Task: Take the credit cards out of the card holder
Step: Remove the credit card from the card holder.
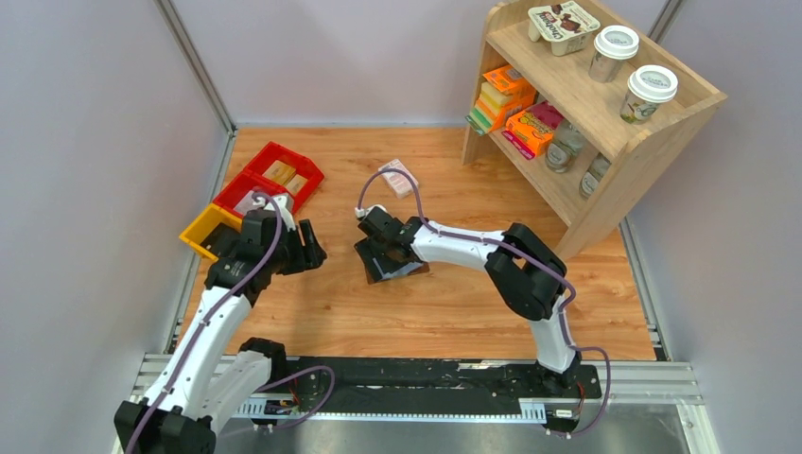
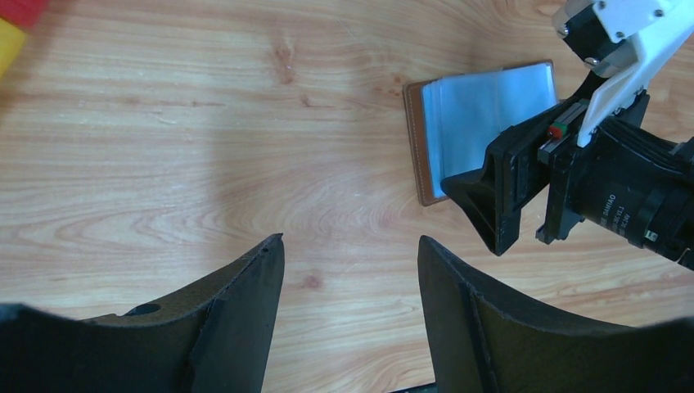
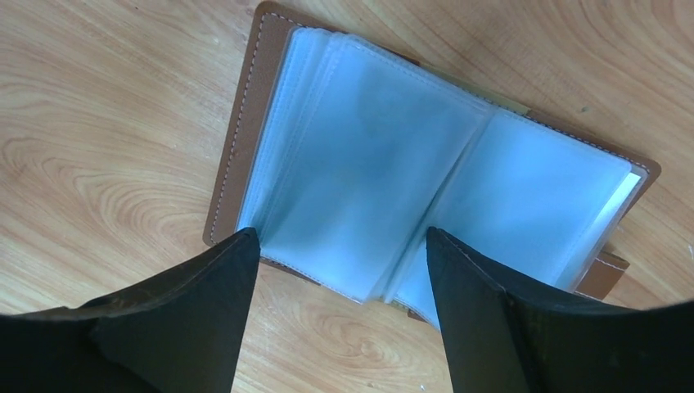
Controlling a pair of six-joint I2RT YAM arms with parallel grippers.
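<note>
- Wooden tabletop (image 1: 454,303), enclosed by pale grey walls.
- Wooden shelf unit (image 1: 605,203) at the far right corner.
- Left gripper (image 2: 350,241) spread wide above bare wood, gripping nothing, left of the card holder (image 2: 483,106).
- Right gripper (image 3: 340,237) spread wide directly over the card holder, clamping nothing.
- Brown card holder lying open and flat mid-table, pale blue sleeves facing up.

Bare table (image 2: 164,164) lies open between the left fingers (image 2: 245,311) and the unfolded card holder (image 2: 483,106); the right fingers (image 3: 188,319) hang over it, blocking approach from above. Red bins (image 1: 279,175) crowd the table's left edge.
</note>
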